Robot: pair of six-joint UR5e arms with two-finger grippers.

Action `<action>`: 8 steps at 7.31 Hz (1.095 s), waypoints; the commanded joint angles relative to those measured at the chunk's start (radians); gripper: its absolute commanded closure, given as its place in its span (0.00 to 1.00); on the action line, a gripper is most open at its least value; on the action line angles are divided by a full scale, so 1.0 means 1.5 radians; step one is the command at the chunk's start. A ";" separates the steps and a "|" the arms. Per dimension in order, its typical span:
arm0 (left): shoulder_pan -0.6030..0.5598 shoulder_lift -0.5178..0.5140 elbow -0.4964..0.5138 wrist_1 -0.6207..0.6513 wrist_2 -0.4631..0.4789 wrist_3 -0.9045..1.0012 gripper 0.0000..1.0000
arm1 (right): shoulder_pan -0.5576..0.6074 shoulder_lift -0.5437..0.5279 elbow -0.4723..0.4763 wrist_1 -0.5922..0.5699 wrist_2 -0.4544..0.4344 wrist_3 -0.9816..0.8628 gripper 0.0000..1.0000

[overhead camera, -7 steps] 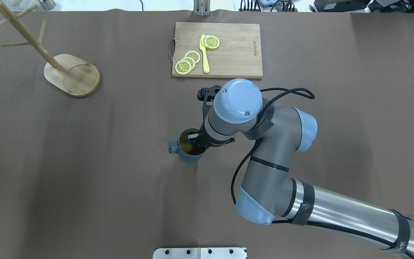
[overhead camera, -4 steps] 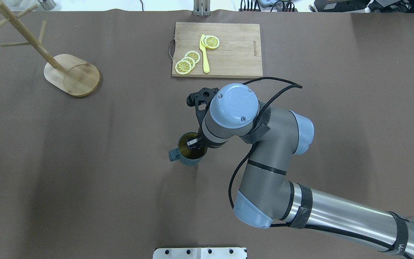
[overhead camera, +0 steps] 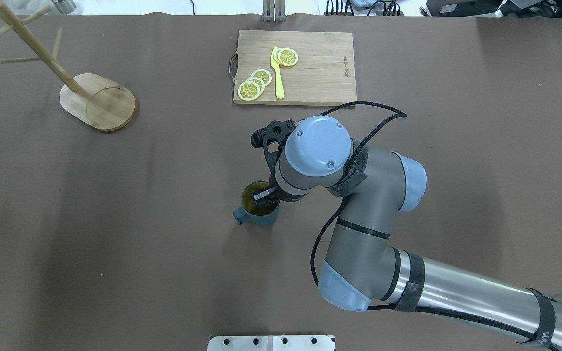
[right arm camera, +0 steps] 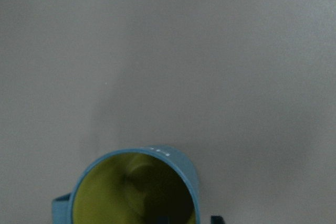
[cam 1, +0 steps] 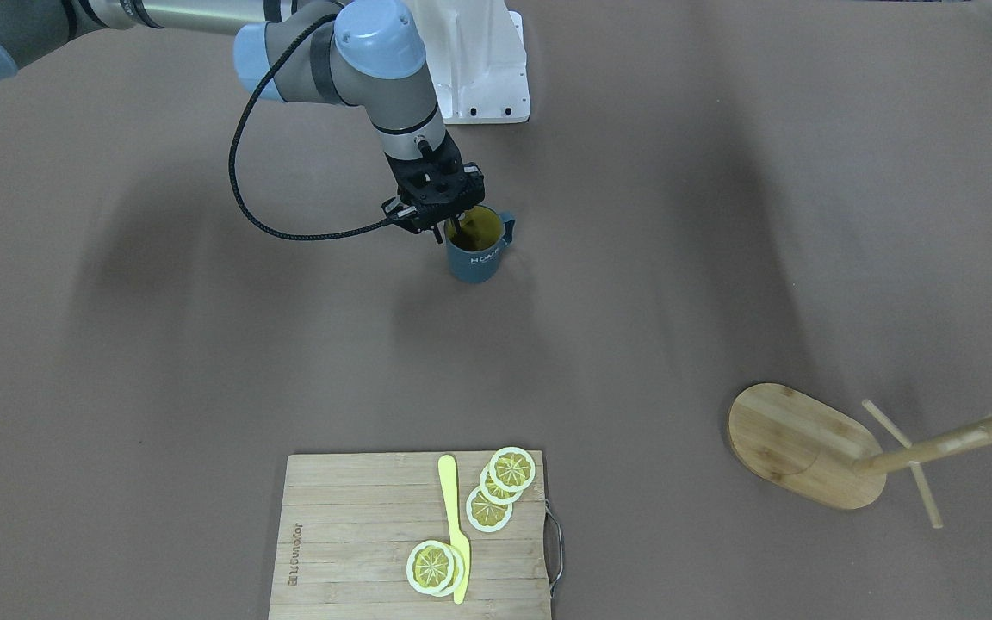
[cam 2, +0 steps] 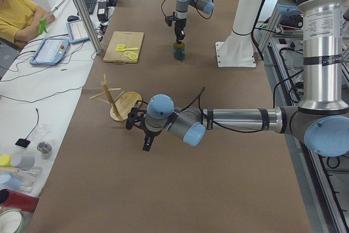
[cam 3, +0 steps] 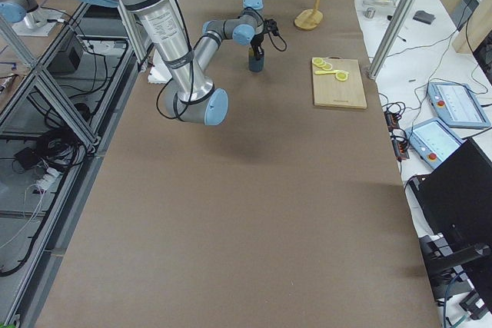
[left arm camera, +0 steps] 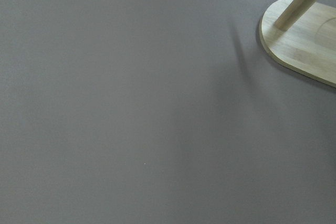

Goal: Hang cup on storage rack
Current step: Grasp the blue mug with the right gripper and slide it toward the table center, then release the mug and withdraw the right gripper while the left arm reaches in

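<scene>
On the brown table: one blue mug with a yellow-green inside point(overhead camera: 255, 210), one bamboo peg rack on an oval base point(overhead camera: 98, 102) and one wooden chopping board point(overhead camera: 320, 73). The board carries one yellow plastic knife point(overhead camera: 278, 80) and what look like five overlapping lemon slices point(overhead camera: 249, 90). Two grey robot arms point(overhead camera: 359, 234) are present.

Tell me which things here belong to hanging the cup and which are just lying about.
For the job: cup, storage rack, right gripper at the cup's rim.
Just lying about: cutting board, lemon slices, yellow knife.

Brown table point(overhead camera: 115, 243): cup point(overhead camera: 261, 221), rack point(overhead camera: 98, 101), cutting board point(overhead camera: 320, 73).
</scene>
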 commanded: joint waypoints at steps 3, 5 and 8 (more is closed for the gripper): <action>0.127 -0.040 0.001 -0.240 0.005 -0.198 0.03 | 0.091 -0.088 0.084 0.002 0.065 -0.007 0.00; 0.181 -0.116 -0.005 -0.267 0.005 -0.212 0.03 | 0.184 -0.164 0.098 0.003 0.144 -0.085 0.00; 0.367 -0.169 -0.060 -0.278 0.206 -0.237 0.03 | 0.335 -0.272 0.076 0.000 0.229 -0.284 0.00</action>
